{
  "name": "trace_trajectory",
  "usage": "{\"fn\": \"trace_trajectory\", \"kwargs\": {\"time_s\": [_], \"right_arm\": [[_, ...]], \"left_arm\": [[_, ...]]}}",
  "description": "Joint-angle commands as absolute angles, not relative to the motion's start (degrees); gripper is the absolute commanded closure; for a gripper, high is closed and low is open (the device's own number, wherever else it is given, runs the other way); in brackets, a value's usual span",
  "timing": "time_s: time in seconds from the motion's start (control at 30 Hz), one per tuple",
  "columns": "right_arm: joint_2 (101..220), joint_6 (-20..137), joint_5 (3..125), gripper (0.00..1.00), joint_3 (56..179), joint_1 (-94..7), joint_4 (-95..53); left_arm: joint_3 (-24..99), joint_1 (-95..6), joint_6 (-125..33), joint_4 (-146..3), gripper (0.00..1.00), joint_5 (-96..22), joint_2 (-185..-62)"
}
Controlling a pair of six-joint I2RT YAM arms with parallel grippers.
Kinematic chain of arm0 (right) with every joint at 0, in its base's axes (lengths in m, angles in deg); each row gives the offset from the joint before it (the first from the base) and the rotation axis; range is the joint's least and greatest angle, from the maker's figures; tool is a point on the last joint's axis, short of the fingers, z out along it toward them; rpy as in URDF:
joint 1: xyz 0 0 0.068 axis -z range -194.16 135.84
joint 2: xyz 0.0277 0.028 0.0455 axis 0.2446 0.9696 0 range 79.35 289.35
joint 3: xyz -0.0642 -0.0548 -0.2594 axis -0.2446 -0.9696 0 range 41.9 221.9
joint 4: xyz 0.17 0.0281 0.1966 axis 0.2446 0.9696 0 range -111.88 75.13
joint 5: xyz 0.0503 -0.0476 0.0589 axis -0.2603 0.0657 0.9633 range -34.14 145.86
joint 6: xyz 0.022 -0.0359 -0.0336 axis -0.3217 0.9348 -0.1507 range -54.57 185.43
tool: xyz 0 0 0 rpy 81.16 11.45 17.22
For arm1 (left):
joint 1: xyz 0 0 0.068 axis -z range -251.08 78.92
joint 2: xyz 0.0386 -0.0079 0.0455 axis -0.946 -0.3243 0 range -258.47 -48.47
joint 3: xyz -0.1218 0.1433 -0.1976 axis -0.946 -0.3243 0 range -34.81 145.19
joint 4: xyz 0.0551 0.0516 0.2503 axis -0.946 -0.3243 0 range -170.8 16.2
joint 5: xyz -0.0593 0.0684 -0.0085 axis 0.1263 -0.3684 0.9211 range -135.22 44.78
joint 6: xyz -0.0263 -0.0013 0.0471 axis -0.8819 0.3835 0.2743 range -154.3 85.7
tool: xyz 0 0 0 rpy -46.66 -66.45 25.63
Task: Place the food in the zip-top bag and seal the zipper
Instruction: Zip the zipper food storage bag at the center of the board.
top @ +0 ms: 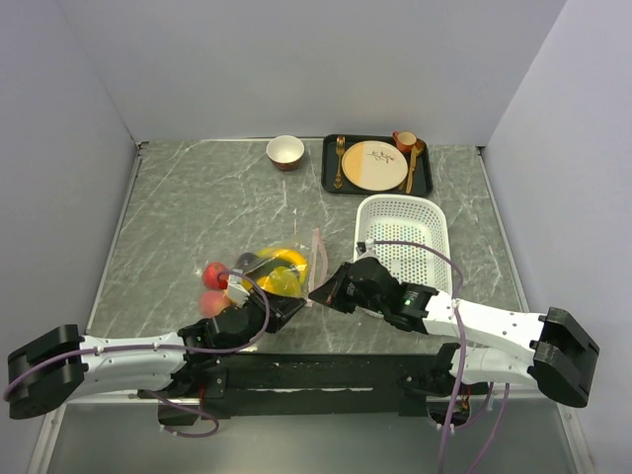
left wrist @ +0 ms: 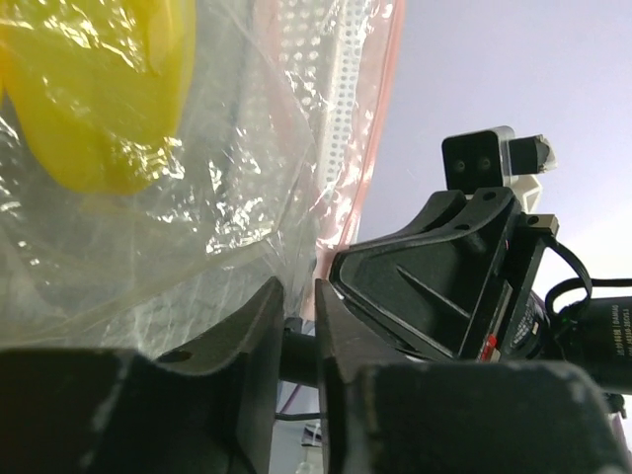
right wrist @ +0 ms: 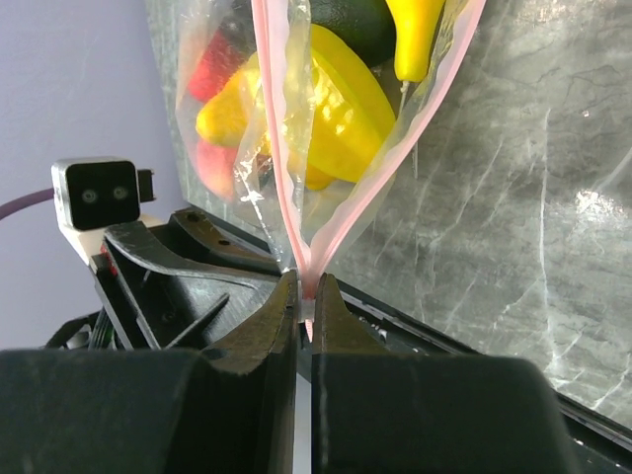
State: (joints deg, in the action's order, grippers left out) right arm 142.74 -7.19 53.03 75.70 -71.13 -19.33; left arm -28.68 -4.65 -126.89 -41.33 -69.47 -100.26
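The clear zip-top bag point(top: 269, 269) lies at the table's near middle with the food inside: yellow pieces point(top: 283, 265), a red fruit point(top: 213, 275) and a pink one point(top: 210, 301). Its pink zipper point(top: 318, 252) runs along the right edge. My right gripper point(top: 318, 293) is shut on the zipper's near end point(right wrist: 279, 148), and the two strips spread apart above the jaws point(right wrist: 304, 286). Yellow fruit point(right wrist: 326, 109) and a banana point(right wrist: 415, 39) show through. My left gripper point(top: 286, 308) is partly open at clear bag film point(left wrist: 227, 197) beside it point(left wrist: 297, 291).
A white perforated basket point(top: 403, 242) stands right of the bag. A dark tray point(top: 331, 163) with a beige plate, cutlery and a cup sits at the back. A small bowl point(top: 285, 151) stands to its left. Grey walls enclose the table.
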Motion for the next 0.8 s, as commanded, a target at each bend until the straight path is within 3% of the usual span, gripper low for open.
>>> {"fn": "trace_trajectory", "kwargs": {"time_s": [0.0,0.4,0.5,0.77], "right_arm": [[143.2,-6.6,53.5,0.98,76.9,-71.0,-20.9],[143.1,-6.5,53.7,0.98,77.0,-71.0,-20.5],[143.4,-6.0,53.8,0.98,77.2,-70.9,-20.3],[144.2,-4.0,52.9,0.96,79.9,-70.6,-17.8]], "left_arm": [[-26.4,-5.4,-125.5,-38.7,0.74,-69.7,-101.1],[-26.4,-6.3,-125.4,-36.6,0.85,-68.6,-103.1],[-26.4,-6.4,-125.4,-36.4,0.99,-68.3,-103.2],[-26.3,-6.7,-124.6,-35.4,0.99,-65.5,-105.2]]}}
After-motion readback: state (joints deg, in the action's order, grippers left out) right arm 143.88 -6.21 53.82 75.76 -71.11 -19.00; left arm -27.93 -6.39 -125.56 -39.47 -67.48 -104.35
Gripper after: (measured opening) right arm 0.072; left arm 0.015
